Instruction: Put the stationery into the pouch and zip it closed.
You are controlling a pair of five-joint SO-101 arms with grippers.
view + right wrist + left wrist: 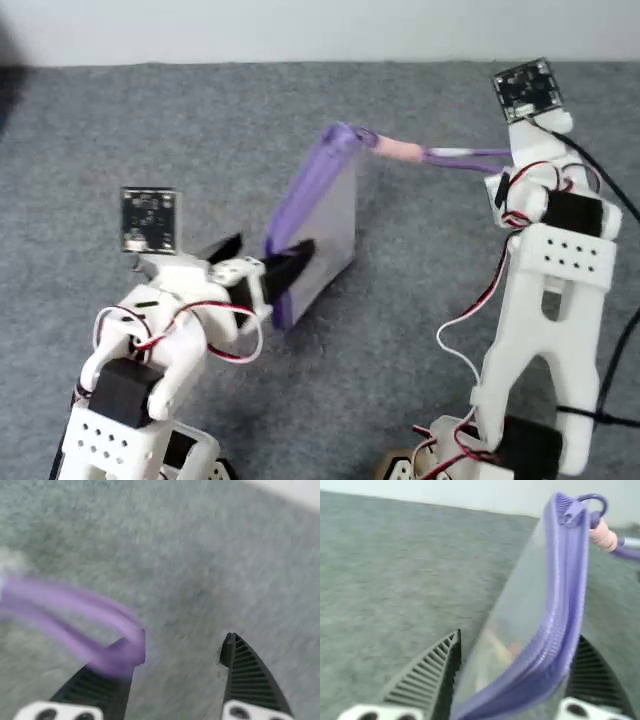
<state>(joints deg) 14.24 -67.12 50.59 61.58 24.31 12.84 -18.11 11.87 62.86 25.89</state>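
Clear plastic pouch (330, 225), purple zipper edge, upright: seems light, floppy, slick. Left jaws clamp near end. Strap (462, 153) hooked over open right jaws; best hold there.

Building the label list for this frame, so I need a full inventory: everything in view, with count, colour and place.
pouch: 1, clear with a purple zip edge, standing on edge mid-table
strap: 1, purple loop, stretched from the pouch's far top corner to the right hand
bead: 1, pink, on the strap next to the pouch
contents: count unclear, pale blurred shapes inside the pouch
table cover: 1, grey, under everything
left arm: 1, white with black motors, near side
right arm: 1, white with black motors, near side
left hand: 1, black, at the pouch's near end
right hand: 1, black, open, strap hooked over one finger
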